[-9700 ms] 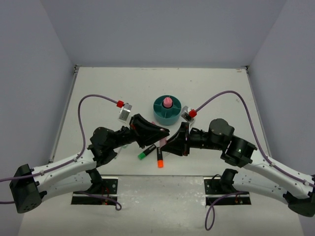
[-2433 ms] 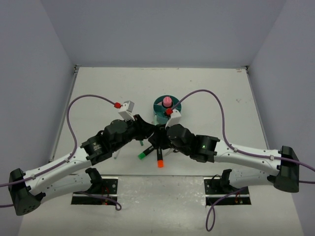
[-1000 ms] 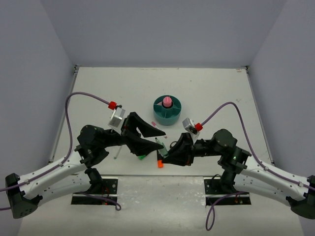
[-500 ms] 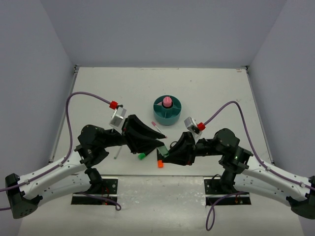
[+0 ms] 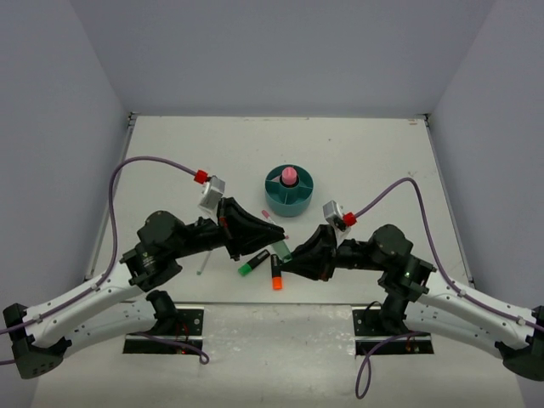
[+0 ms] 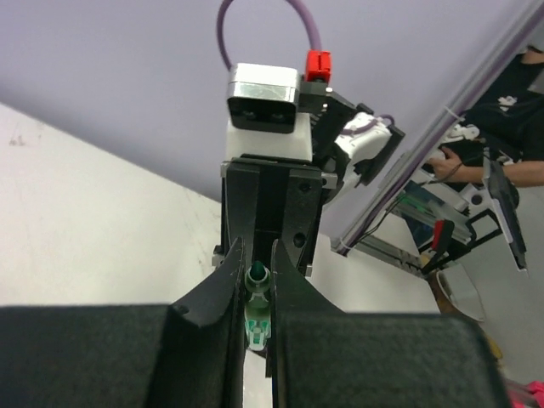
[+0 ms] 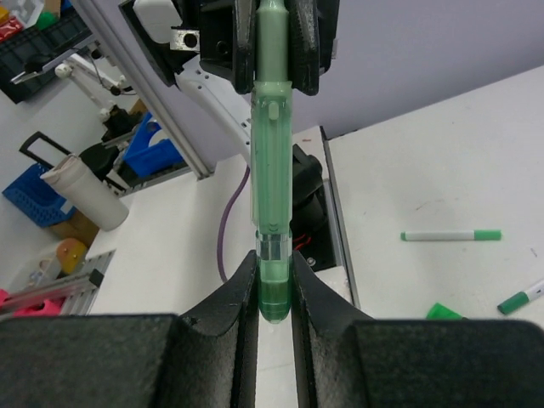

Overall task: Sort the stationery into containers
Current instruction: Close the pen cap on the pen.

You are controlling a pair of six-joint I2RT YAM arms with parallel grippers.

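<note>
A thin green pen (image 5: pixel 283 252) hangs above the table's near middle, held at both ends. My right gripper (image 7: pixel 274 263) is shut on its rear end (image 7: pixel 274 212). My left gripper (image 6: pixel 256 255) is shut on the tip end (image 6: pixel 256 293). In the top view the left gripper (image 5: pixel 274 246) and the right gripper (image 5: pixel 290 258) meet nose to nose. The teal container (image 5: pixel 289 194) stands behind them with a pink-capped glue stick (image 5: pixel 289 176) in its middle well. A green highlighter (image 5: pixel 252 264) and an orange highlighter (image 5: pixel 275 272) lie on the table under the grippers.
A red-tipped pen (image 5: pixel 274 221) lies between the left gripper and the container. A white pen with a green end (image 5: pixel 202 262) lies beside the left arm. The right wrist view shows a white pen with a green cap (image 7: pixel 450 235) on the table.
My left gripper has closed onto the free end of the green pen. Both grippers have stayed nearly in place. The right grip has not changed.
</note>
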